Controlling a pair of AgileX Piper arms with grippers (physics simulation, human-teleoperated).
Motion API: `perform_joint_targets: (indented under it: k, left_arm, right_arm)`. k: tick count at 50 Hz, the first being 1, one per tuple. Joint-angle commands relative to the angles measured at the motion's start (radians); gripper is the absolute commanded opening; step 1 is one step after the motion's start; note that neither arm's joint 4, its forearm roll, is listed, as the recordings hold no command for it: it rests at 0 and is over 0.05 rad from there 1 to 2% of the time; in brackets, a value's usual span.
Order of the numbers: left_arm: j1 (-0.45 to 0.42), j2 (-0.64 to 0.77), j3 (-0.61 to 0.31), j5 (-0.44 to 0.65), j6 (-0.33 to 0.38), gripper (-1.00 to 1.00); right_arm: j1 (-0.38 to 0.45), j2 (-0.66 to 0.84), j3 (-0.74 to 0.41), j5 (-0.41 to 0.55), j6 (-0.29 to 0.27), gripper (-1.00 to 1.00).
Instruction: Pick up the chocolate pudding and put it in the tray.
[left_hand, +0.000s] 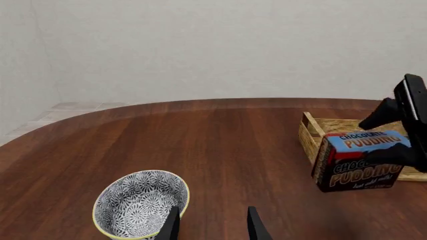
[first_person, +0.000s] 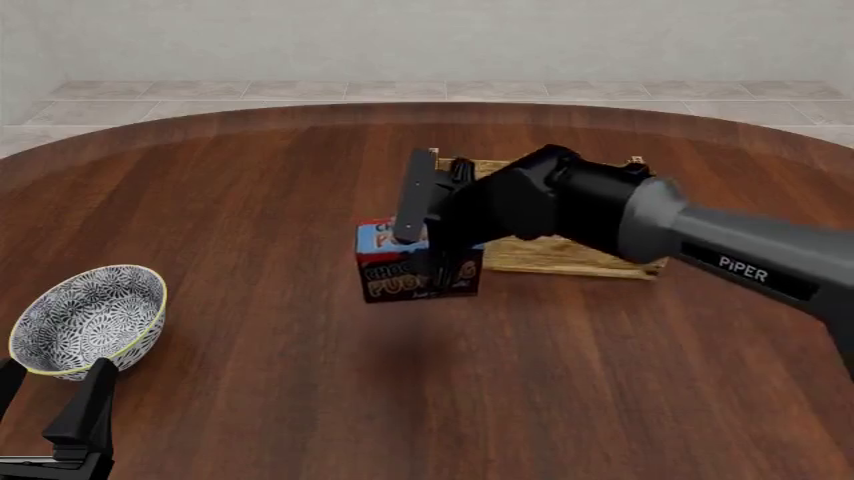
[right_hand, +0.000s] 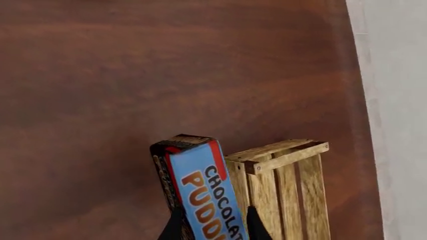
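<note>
Viewing from the left wrist first: the left gripper (left_hand: 212, 225) is seen with its fingers apart and nothing between them, parked low over the table (left_hand: 220, 145). The bowl (left_hand: 140, 202) lies just beside one fingertip. Well ahead and off to the side, the chocolate pudding (left_hand: 357, 162) is held clear of the wood by the right gripper (left_hand: 407, 137), with the tray (left_hand: 320, 132) directly behind it. The left arm is judged to be kept back so that the carry path is left free.

Front view: the right gripper (first_person: 424, 243) is clamped on the chocolate pudding (first_person: 416, 272), the carton hanging below the fingers. The tray (first_person: 574, 255) sits just beyond the tool, next to the carton. A shadow on the table beneath suggests the carton is lifted.

Right wrist view: the chocolate pudding (right_hand: 200, 190) is pinched on its broad faces between the two fingertips (right_hand: 175, 225), blue band up. The tray (right_hand: 287, 185) corner stands just beside the carton, not under it. The carton is judged to be raised so that the slatted wall can be cleared before release.
</note>
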Motion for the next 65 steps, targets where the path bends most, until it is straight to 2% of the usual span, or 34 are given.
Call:
perform_joint_targets:
  k: [1, 7, 20, 31, 50, 65]
  left_arm:
    - [0.000, 0.000, 0.000, 0.000, 0.000, 1.00]
    - [0.000, 0.000, 0.000, 0.000, 0.000, 1.00]
    - [0.000, 0.000, 0.000, 0.000, 0.000, 1.00]
    - [0.000, 0.000, 0.000, 0.000, 0.000, 1.00]
    - [0.000, 0.000, 0.000, 0.000, 0.000, 1.00]
    - [0.000, 0.000, 0.000, 0.000, 0.000, 1.00]
  right_arm:
    - [-0.066, -0.083, -0.019, 0.036, -0.036, -1.00]
    - [-0.129, -0.115, -0.069, 0.068, -0.072, -1.00]
    - [-0.217, -0.153, -0.124, 0.095, -0.104, -1.00]
    - [-0.294, -0.143, -0.161, 0.067, -0.131, -1.00]
    - [-0.387, -0.072, -0.175, -0.002, -0.170, -1.00]
    - [-0.404, -0.016, -0.191, -0.025, -0.166, -1.00]
